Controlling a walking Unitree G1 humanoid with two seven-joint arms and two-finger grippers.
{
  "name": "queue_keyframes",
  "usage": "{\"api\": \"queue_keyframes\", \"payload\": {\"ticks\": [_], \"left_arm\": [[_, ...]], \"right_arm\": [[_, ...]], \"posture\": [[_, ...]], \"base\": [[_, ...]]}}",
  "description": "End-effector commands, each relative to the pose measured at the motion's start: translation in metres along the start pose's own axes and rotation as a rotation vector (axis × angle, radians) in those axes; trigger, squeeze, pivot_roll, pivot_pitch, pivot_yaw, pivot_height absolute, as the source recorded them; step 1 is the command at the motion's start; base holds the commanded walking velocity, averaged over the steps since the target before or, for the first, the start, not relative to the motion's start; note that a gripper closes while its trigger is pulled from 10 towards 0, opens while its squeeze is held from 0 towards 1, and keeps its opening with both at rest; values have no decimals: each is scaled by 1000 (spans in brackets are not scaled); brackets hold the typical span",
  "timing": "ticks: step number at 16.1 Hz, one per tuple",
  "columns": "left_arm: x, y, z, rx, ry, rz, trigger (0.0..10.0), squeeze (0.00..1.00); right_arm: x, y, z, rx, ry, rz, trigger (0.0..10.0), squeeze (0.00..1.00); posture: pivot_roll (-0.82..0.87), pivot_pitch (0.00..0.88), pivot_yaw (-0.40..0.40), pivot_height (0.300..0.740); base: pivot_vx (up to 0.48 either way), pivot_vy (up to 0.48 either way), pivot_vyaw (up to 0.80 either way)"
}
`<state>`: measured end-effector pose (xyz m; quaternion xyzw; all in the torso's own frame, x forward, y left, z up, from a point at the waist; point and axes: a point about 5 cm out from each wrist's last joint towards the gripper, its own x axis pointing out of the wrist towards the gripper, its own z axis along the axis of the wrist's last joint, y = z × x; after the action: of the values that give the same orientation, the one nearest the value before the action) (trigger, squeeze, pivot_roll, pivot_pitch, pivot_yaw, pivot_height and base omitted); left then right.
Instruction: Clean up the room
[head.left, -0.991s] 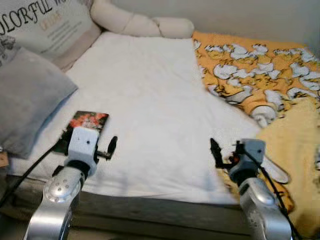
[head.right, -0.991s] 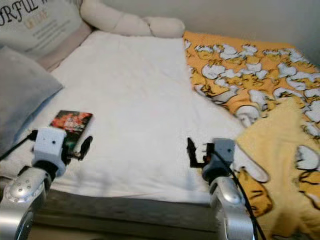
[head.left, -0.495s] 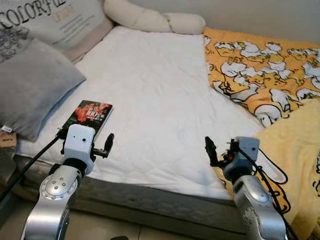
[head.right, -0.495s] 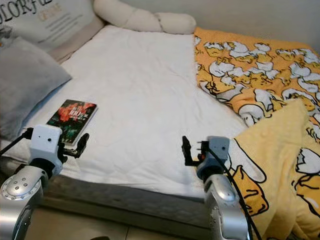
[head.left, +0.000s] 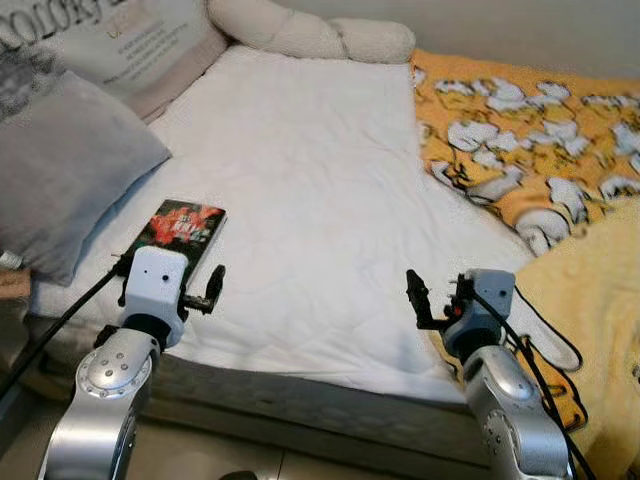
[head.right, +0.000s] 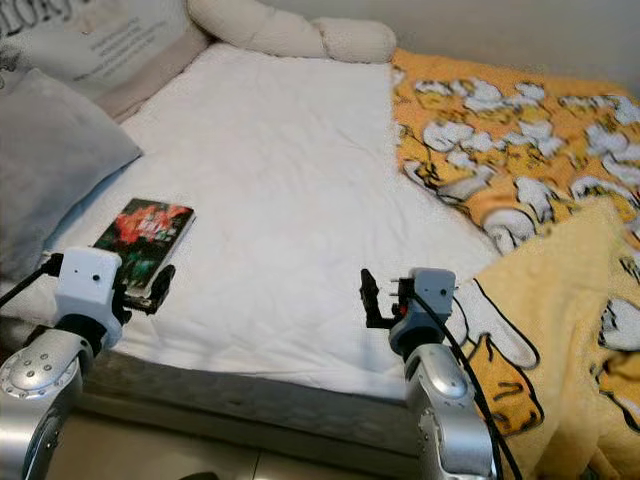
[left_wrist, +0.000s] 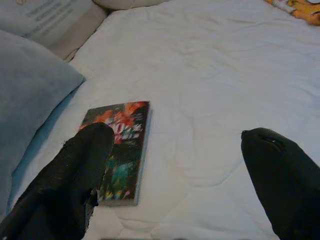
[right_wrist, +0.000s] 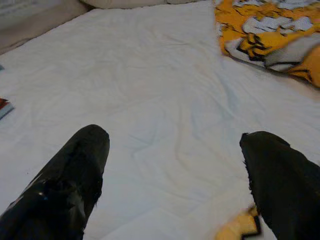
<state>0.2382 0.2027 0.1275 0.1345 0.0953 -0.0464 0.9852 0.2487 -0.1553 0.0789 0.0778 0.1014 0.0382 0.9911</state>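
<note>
You've got the bed (head.left: 320, 180) w/ white sheet ahead, yellow blanket (head.left: 560, 200) on the right, grey pillow (head.left: 60, 170) far left. Both arms raised over the near edge, forearms angled up. Left hand (left_wrist: 175, 170) fingers apart, just near the book (head.left: 180, 228). Right hand (right_wrist: 175, 175) fingers apart over bare sheet.

A bed (head.left: 300, 180) with a white quilted cover spans most of the frame, its dark base edge running along the bottom above a pale tiled floor (head.left: 180, 465). A plain light wall (head.left: 520, 25) crosses the upper right. Soft, even light falls over the white cover, leaving faint creases and shallow shadows.
</note>
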Motion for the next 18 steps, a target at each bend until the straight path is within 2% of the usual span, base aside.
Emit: {"api": "queue_keyframes", "payload": {"ticks": [1, 5, 12, 18], "left_arm": [[1, 1, 1, -2, -7, 2, 10000, 0], [1, 0, 2, -10, -10, 0, 10000, 0], [2, 2, 3, -15, -13, 2, 10000, 0], [2, 1, 3, -19, -15, -4, 10000, 0]], "right_arm": [[0, -3, -1, -6, 17, -12, 10000, 0], [0, -2, 0, -13, 15, -5, 10000, 0], [1, 1, 2, -28, 18, 14, 10000, 0], [0, 1, 2, -41, 19, 19, 10000, 0]], "posture": [[16, 0, -53, 740], [14, 0, -51, 740], [16, 0, -52, 740], [16, 0, -54, 740]], "base": [[0, 0, -788], [0, 0, -781], [0, 0, 0], [85, 0, -675]]}}
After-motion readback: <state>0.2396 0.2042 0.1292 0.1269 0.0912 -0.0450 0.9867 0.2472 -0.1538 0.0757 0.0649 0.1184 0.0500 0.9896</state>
